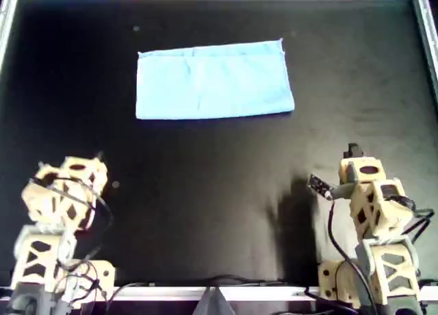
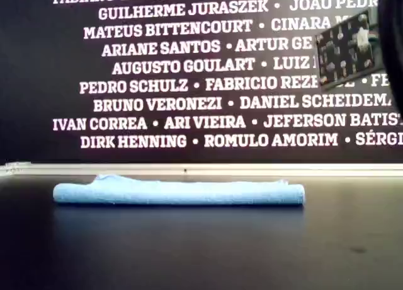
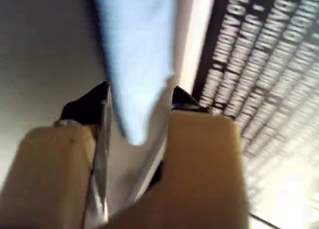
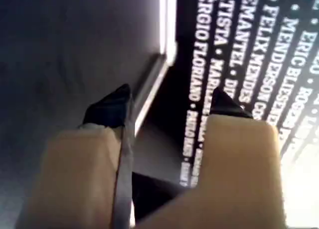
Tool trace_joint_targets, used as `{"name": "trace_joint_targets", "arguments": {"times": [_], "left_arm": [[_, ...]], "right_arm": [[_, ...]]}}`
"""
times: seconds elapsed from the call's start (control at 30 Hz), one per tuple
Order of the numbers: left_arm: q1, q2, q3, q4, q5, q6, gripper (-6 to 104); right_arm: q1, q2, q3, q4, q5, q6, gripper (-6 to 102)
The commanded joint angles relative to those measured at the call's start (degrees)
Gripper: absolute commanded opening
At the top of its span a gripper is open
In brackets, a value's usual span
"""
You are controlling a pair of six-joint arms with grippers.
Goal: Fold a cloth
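The black tabletop [image 1: 205, 212] carries one cloth [image 1: 213, 82], lying flat toward the far side and a little left of centre in the overhead view; it reads as a long rectangle with a doubled edge in the exterior view, so it looks already folded once, judged from its shape; two arms sit at the near edge, one at each near corner of the overhead view, well apart from the cloth, probably parked clear of the fabric; the left tool [image 3: 139, 102] stands wide with nothing between its jaws, the cloth ahead of it; the right tool [image 4: 169, 107] is likewise wide and empty, facing a lettered wall [image 2: 214, 69].
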State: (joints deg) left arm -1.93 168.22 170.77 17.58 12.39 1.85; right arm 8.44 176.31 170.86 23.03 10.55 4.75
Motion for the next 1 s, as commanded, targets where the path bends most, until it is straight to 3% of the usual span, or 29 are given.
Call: {"name": "trace_joint_targets", "arguments": {"times": [0.0,0.33,0.47,0.6,0.7,0.97], "left_arm": [[0.88,1.23,0.09,-2.37,0.35,0.26,43],[0.70,-10.72,-1.14,-3.43,0.79,0.26,43],[0.70,-22.32,-12.30,-3.52,0.70,0.00,43],[0.09,-42.98,-26.81,-3.52,0.70,-0.62,44],[-2.11,-55.11,-35.77,-3.52,0.70,-0.70,51],[-9.93,-63.37,-48.08,-3.52,0.70,-0.53,85]], "right_arm": [[-0.26,2.11,0.79,-2.64,-0.44,-0.18,62],[0.79,0.79,1.58,-2.72,-0.79,0.62,63],[1.23,-4.83,-0.53,-3.87,-1.14,0.70,63],[2.72,-19.95,-8.79,-3.96,-5.36,0.88,63],[2.72,-34.80,-21.45,-3.96,-8.26,0.88,63],[2.99,-77.34,-53.35,-3.96,-11.51,-0.09,66]]}}
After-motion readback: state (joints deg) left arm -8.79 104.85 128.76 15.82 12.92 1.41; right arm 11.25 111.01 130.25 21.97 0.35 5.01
